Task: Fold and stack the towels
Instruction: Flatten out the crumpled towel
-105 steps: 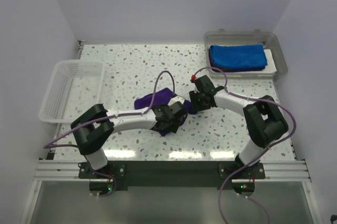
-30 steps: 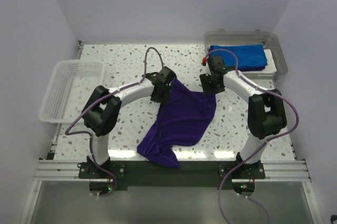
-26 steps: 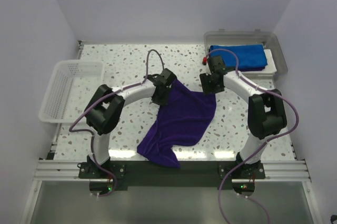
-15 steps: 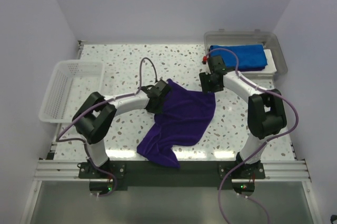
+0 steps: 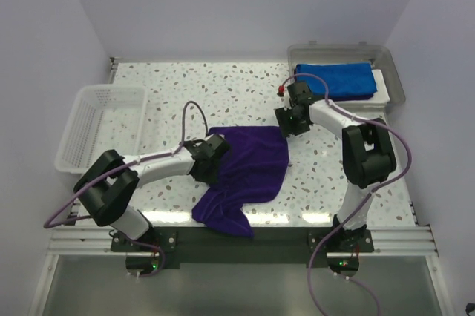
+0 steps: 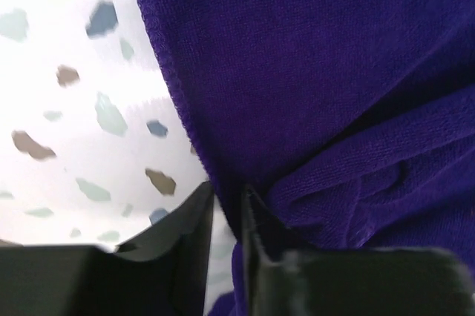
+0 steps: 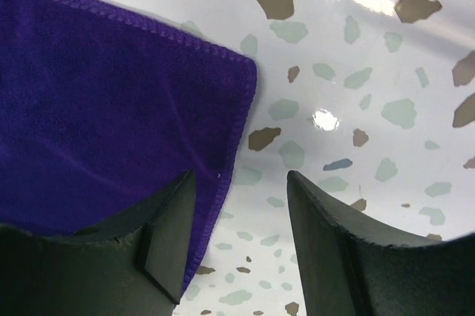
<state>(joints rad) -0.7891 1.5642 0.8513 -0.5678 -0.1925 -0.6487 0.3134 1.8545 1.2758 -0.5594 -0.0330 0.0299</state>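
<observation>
Left end effector (image 6: 226, 196): nipped onto towel (image 6: 312, 71) edge; right end effector (image 7: 239, 182): part open, empty, far corner just ahead.

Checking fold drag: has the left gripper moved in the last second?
Yes. Left gripper, pinching the purple towel, moved toward the table's near edge, away from the bin.
</observation>
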